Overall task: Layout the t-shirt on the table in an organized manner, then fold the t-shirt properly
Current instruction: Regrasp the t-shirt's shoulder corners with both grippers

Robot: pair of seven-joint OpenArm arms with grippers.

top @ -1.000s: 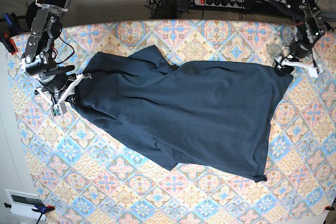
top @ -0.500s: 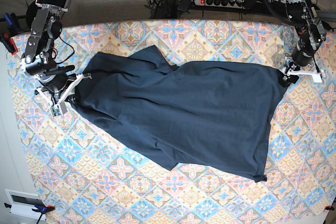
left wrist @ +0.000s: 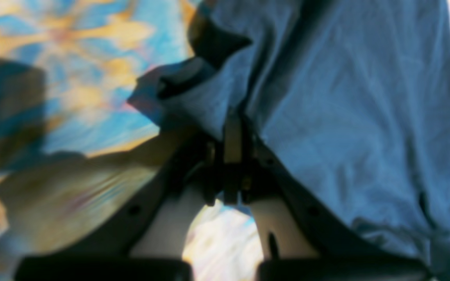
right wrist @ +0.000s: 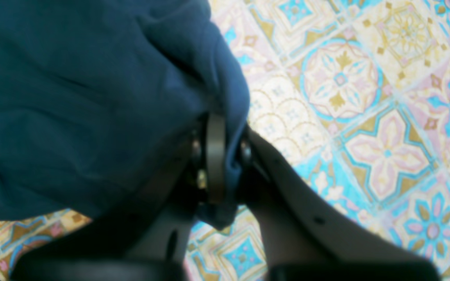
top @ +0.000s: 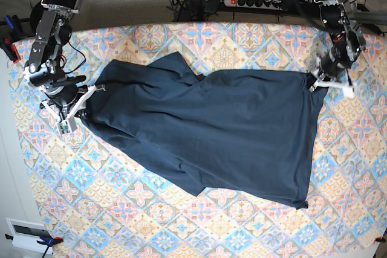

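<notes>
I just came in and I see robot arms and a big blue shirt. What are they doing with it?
The two robot arms are spreading out a dark blue t-shirt on the patterned table. The right gripper is shut on one end of the shirt. The left gripper is shut on a corner at the other end. The shirt lies mostly flat but crooked, with some wrinkles, and it has not been folded yet.

Your left gripper (top: pixel 315 83) sits at the far right of the base view, its arm reaching down from the top edge with the wrist bent inward. Its jaws are pressed together and pinch the t-shirt (top: pixel 211 131) at a corner. Your right gripper (top: pixel 81 102) sits at the far left, its arm descending from the upper left corner. Its jaws are likewise clamped on the fabric edge, with cloth pinched between the fingers (right wrist: pixel 215 156).
</notes>
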